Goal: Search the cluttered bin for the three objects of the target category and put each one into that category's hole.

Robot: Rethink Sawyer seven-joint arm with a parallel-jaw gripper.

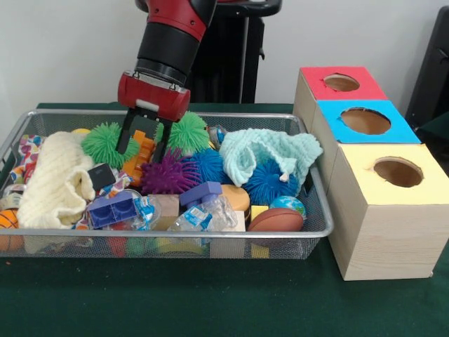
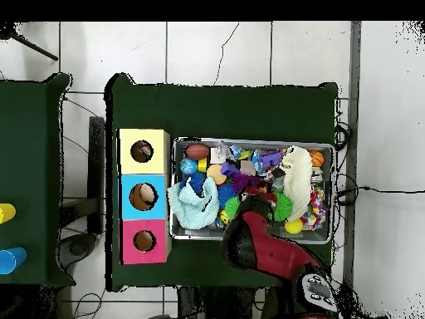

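Hand: fingers spread wide, holding nothing, dipped over the orange toy
Bin: crammed with toys
Polka-dot cloth: lay at the bin's end

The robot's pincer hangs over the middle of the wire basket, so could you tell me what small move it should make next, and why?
Probably shift the open pincer toward the polka-dot white cloth at the silver wire-mesh basket's end. It holds nothing and straddles an orange toy.

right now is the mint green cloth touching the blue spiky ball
Touching. The front view shows the mint green cloth draped over the blue spiky ball, no gap between them.
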